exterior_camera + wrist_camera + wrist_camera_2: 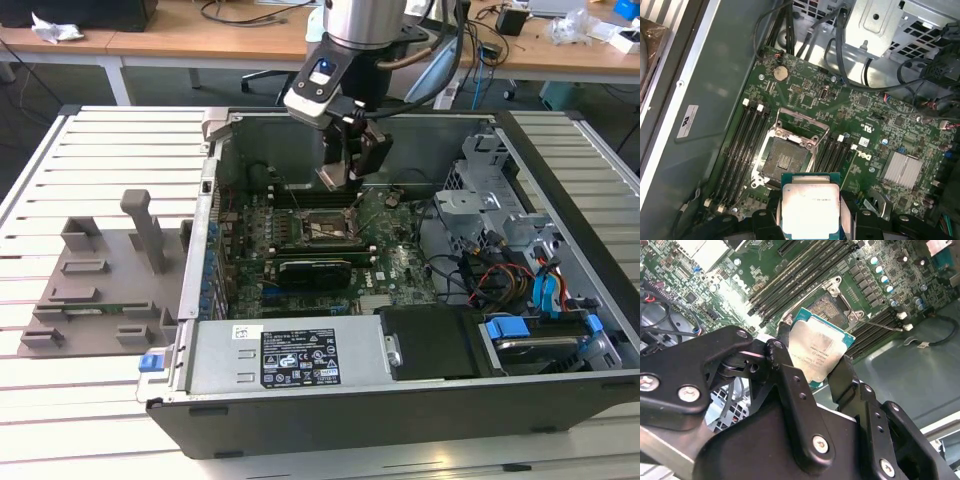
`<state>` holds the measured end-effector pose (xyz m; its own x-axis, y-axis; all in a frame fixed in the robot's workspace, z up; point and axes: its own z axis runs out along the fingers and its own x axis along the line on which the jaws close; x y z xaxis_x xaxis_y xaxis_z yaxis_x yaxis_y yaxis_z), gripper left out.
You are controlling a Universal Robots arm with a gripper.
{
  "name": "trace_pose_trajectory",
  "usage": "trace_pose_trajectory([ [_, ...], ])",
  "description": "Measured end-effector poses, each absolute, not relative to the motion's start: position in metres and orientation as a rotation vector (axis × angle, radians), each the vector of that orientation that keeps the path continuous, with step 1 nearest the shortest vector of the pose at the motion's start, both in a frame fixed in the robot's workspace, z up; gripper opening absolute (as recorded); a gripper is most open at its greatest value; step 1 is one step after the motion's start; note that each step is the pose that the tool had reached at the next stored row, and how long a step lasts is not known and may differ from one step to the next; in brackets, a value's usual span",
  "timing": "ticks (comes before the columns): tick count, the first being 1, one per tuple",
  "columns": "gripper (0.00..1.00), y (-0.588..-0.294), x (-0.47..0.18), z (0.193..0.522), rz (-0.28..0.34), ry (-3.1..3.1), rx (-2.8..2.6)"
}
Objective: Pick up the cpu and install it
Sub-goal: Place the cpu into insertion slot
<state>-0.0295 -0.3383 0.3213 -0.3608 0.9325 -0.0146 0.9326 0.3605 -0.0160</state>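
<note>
- Gripper [815, 354]: black linkage fingers [790, 385] pinching the cpu [817, 347] by two opposite edges. Its silver-grey plate sits between the tips in both wrist views.
- Cpu, location: held in the air inside the computer case [400, 410], above the motherboard [865, 115]. It is near the open socket [785, 160] and not seated in it. Fine print on its plate is too small to make out.
- Computer case: lies open on its side on a slatted table [60, 400]. It holds the motherboard, a bundle of cables [490, 275] and a blue-tabbed drive bay [540, 340].
- Motherboard, fittings: memory slots [747, 145] on both sides of the socket, a coin cell [780, 73] and a finned heat sink [902, 167].
- Labels: a black-and-white sticker [300, 357] on the metal box by the case's front wall, and a white sticker [687, 121] on the inner case wall.
- Grey holder tray [100, 280]: on the table at the exterior view's left, well apart from the gripper.
</note>
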Motion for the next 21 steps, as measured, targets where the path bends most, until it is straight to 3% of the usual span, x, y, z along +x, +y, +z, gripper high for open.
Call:
trace_pose_trajectory([
  [21, 0.55, -0.3384, -0.0295, 0.3203, -0.034, 2.412, 2.011],
])
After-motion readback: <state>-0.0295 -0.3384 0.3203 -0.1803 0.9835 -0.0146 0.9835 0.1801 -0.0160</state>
